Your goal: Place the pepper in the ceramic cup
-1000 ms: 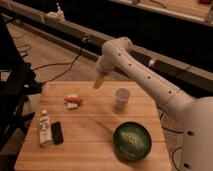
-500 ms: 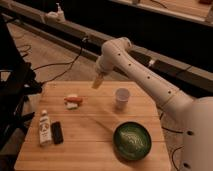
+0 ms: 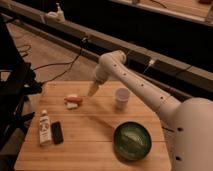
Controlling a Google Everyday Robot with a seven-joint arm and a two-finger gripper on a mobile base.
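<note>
Since the end effector [image 3: 92, 91] has dipped slightly over the last second and edged toward the pepper [image 3: 75, 100], we read this as the approach, with the grasp not yet made. Pepper hasn't moved: it lies on the bench [image 3: 100, 145] just below and view-left of the end effector, not touching it, and the ceramic cup [image 3: 122, 97] stands near on the opposite side. We can't tell whether the end effector is released or clenched.
</note>
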